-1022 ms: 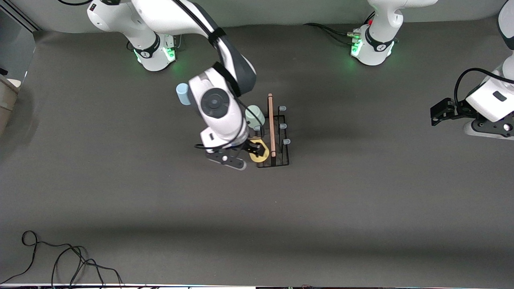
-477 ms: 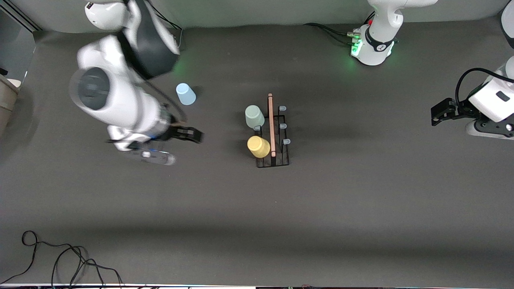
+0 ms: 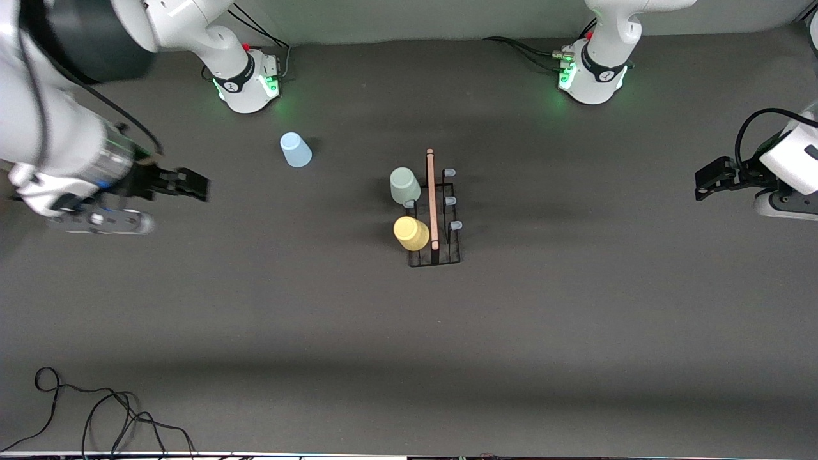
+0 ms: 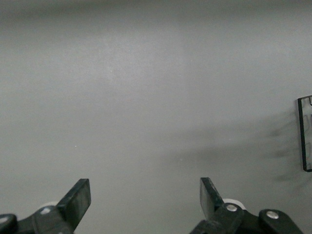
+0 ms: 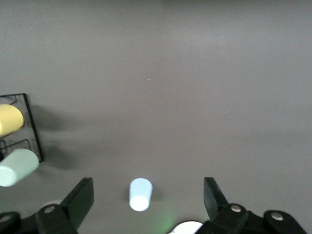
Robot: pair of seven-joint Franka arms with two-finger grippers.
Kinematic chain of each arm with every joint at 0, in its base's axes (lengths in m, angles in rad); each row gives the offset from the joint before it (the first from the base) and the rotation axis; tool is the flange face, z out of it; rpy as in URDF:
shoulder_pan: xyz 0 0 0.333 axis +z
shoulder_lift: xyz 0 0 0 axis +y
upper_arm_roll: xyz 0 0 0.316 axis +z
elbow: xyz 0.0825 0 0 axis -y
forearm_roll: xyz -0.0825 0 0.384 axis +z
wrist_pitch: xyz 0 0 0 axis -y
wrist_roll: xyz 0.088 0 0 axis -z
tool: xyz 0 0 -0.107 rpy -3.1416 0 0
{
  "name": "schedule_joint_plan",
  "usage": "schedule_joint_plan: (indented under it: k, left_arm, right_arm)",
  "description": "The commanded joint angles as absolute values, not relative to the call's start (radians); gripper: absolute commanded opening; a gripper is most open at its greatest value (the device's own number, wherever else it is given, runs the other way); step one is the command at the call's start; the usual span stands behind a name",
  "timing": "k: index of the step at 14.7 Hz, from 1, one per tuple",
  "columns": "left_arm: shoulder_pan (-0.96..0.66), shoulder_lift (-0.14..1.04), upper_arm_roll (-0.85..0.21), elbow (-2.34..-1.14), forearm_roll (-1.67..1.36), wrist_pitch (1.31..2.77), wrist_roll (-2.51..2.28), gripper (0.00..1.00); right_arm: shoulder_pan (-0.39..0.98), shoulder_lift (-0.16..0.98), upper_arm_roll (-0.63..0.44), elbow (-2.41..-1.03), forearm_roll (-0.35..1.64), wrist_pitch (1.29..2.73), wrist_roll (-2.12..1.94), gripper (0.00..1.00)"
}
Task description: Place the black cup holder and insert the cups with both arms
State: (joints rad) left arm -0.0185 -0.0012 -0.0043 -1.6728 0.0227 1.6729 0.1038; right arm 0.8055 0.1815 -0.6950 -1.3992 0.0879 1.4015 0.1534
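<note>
The right tool [image 3: 192, 185] is wide and empty; lower it straight over the blue cup [image 3: 295, 150] nearby. The left tool [image 3: 706, 181], also wide, waits.

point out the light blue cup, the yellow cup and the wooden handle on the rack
light blue cup [image 3: 295, 149], front view, its side
yellow cup [image 3: 411, 233], front view, its side
wooden handle [image 3: 431, 198], front view, mid-rod
</note>
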Motion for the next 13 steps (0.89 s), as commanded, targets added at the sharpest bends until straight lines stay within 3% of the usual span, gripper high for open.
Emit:
schedule_joint_plan:
  k: [1, 11, 13]
  left_arm:
    - [-0.012, -0.025, 0.001, -1.674, 0.023, 1.651, 0.097, 1.00]
    - [-0.014, -0.034, 0.008, -1.686, 0.028, 1.655, 0.094, 1.00]
    - [-0.015, -0.034, 0.008, -1.686, 0.028, 1.658, 0.091, 1.00]
  right_arm:
    - [0.825, 0.158, -0.738, -1.430, 0.052, 1.408, 0.101, 1.00]
    - [0.815, 0.084, -0.733, -1.552, 0.028, 1.557, 0.103, 1.00]
    - [0.690, 0.081, -0.616, -1.552, 0.022, 1.555, 0.103, 1.00]
